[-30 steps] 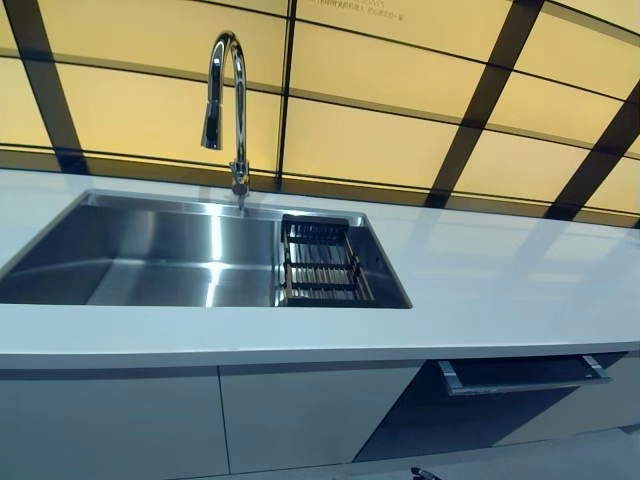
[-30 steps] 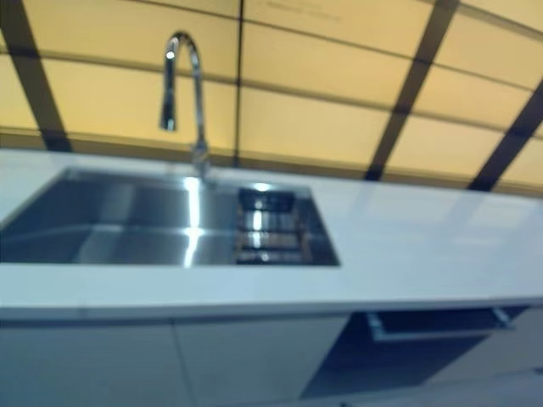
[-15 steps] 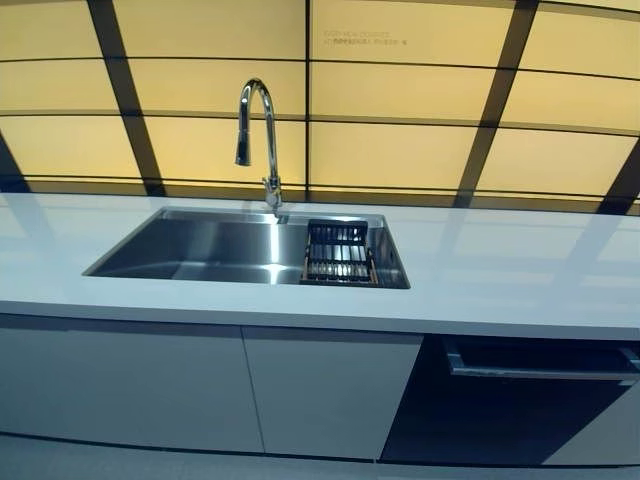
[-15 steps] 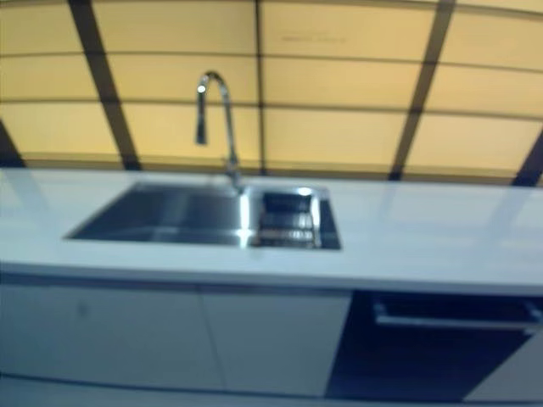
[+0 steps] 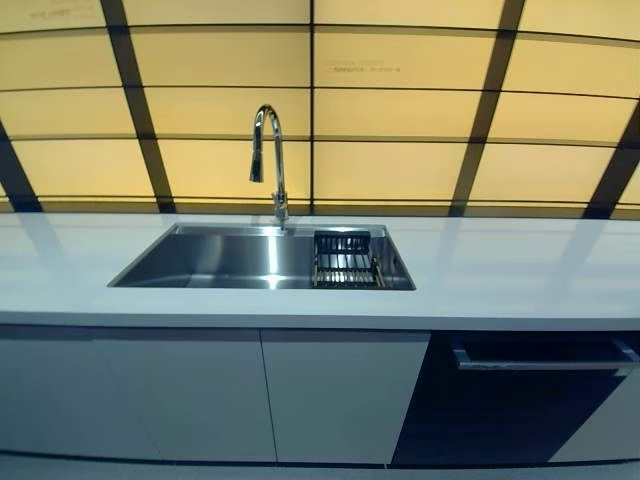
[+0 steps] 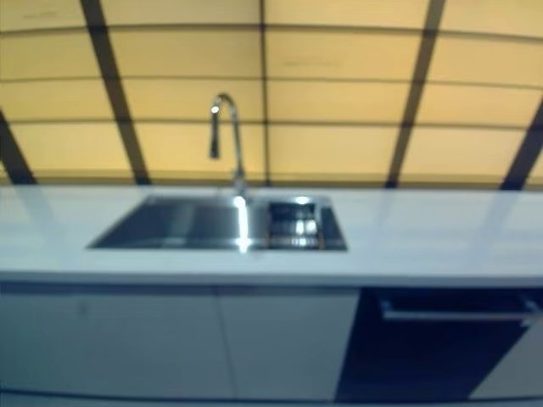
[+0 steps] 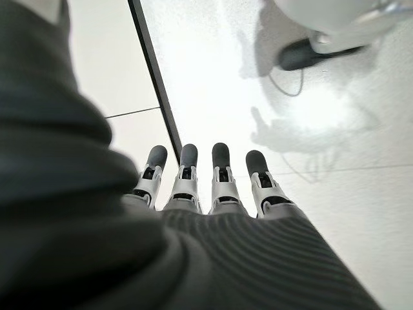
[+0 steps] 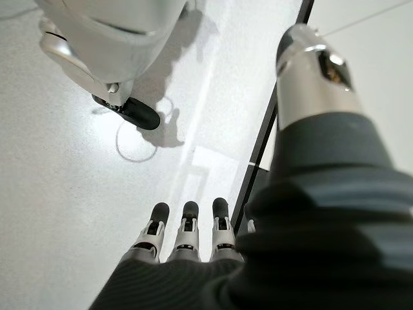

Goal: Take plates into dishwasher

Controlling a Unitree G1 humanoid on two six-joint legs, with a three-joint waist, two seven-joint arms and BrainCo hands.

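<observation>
No plate shows in any view. A steel sink (image 5: 215, 258) is set in the white counter (image 5: 520, 270), with a dark wire rack (image 5: 346, 262) in its right end. The dark dishwasher front (image 5: 520, 405) with a steel handle (image 5: 540, 365) sits under the counter at the right, and it looks closed. My left hand (image 7: 206, 187) hangs over the pale floor with straight fingers and holds nothing. My right hand (image 8: 187, 236) likewise points at the floor, fingers straight and empty. Neither hand shows in the eye views.
A tall curved tap (image 5: 268, 160) stands behind the sink. Pale cabinet doors (image 5: 200, 395) run under the counter left of the dishwasher. Yellow wall panels with dark strips (image 5: 400, 110) rise behind the counter.
The whole picture has shifted: the counter and sink look smaller, level and more centred, so the camera has moved back. Nothing on the counter moved.
</observation>
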